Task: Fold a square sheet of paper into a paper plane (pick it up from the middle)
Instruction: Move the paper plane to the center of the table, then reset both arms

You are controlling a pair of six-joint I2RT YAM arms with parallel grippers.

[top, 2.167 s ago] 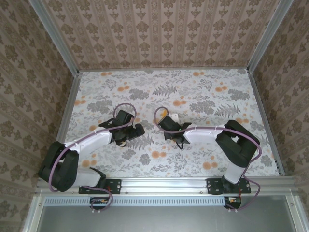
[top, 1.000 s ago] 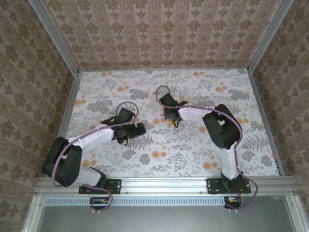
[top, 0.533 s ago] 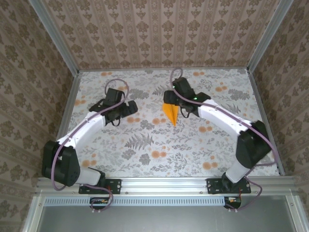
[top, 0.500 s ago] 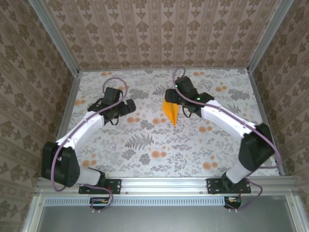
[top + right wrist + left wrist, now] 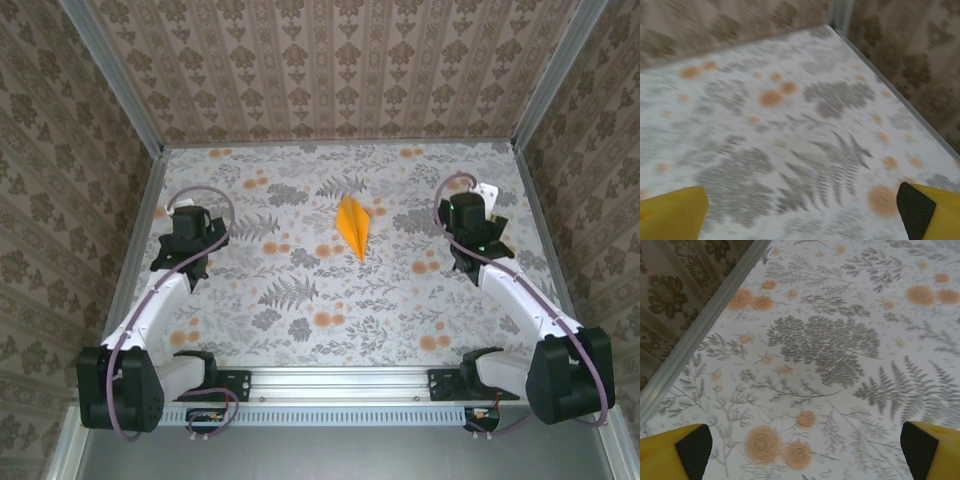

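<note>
One paper plane (image 5: 354, 226) lying on table (image 5: 300, 320); two claws, left claw (image 5: 805, 452), right claw (image 5: 802, 210), both spread open, empty.

We count per kind | paper plane (image 5: 353, 227): 1, on the table (image 5: 300, 330) toward its far edge | table: 1 | arms: 2, left arm (image 5: 155, 300) and right arm (image 5: 515, 295), bolted at its near edge | grippers: 2, left gripper (image 5: 800, 452) and right gripper (image 5: 800, 212)
</note>
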